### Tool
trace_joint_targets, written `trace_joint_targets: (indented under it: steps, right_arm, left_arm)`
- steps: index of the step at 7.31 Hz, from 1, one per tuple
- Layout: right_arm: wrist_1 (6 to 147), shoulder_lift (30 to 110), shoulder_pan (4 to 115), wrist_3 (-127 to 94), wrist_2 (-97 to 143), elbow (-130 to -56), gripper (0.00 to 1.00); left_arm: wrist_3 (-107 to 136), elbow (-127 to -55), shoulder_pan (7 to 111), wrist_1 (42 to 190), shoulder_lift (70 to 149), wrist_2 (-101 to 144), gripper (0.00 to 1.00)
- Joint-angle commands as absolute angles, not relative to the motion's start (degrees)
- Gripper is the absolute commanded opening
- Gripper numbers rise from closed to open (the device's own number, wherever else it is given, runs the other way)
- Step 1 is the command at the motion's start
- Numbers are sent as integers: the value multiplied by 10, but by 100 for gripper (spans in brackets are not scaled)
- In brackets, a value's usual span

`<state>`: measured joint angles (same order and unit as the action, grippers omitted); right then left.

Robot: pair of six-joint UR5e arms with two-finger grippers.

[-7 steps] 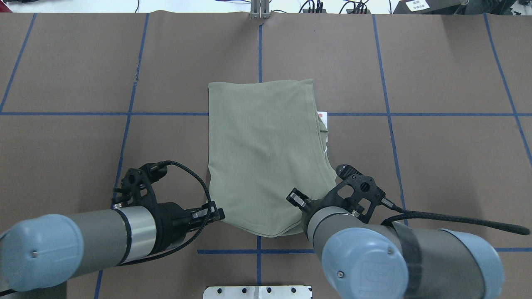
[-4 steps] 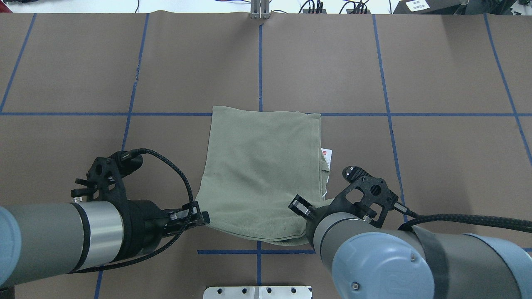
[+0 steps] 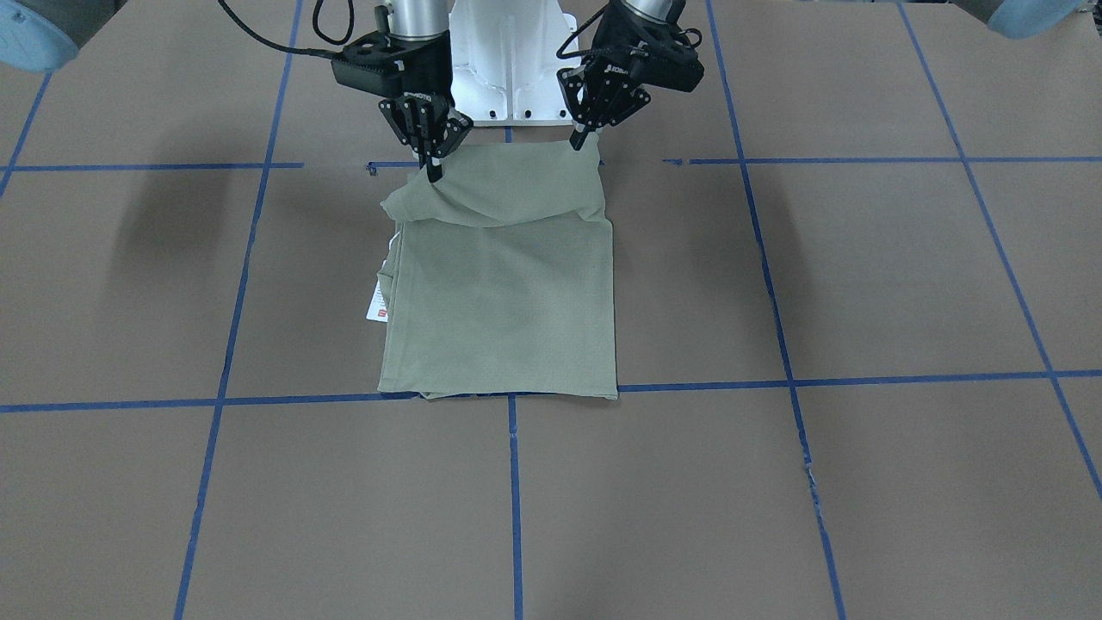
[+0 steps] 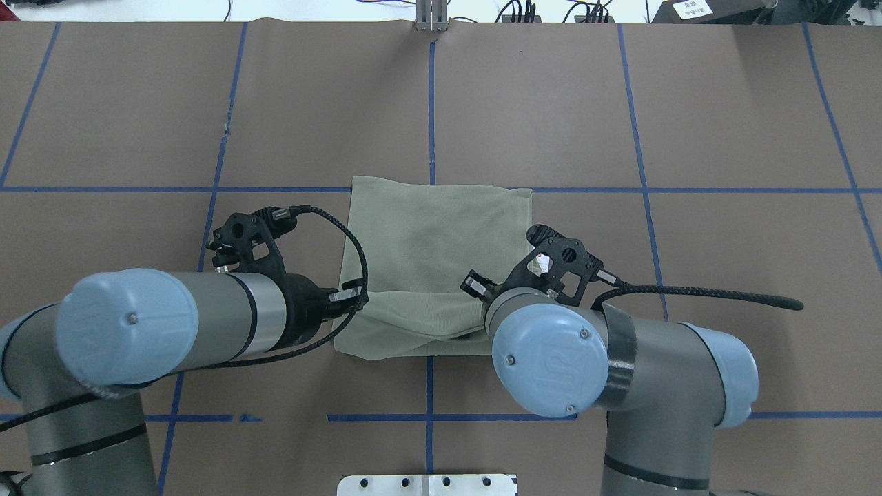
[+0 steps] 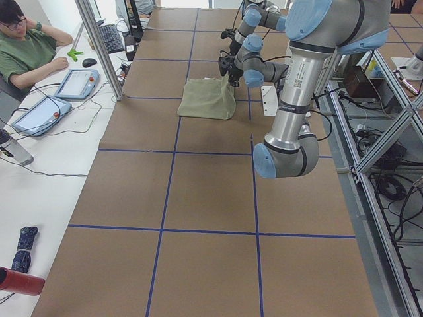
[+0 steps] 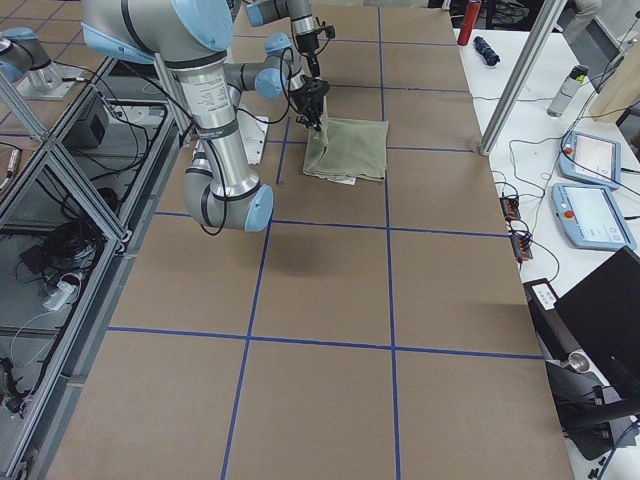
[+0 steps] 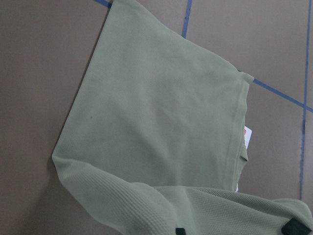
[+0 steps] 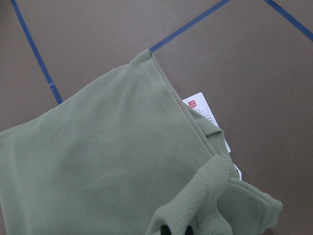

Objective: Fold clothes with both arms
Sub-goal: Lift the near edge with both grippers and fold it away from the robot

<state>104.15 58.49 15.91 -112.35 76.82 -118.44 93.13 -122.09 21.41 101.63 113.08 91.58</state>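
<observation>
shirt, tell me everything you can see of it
The shirt is sage green, a fine ribbed knit, folded into a rough rectangle lying on the brown table. Its edge nearest the robot is raised: the left pincer and right pincer each pinch one corner, and the cloth sags between them. The far edge lies flat along a blue tape line. A white tag with a red mark pokes out from the side on the robot's right.
</observation>
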Motion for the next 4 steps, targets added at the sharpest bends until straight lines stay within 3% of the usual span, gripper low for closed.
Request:
trace_joint_targets:
  steps: [1,4]
  right_arm:
    - [974,577,203,-1096,770,-1105,0]
    - [933,535,234,-1095,777,-1011,0]
  left_arm:
    - [897,-1140,269,1017,1164,916,0]
    - [883,-1041,286,1033,1229,876,0]
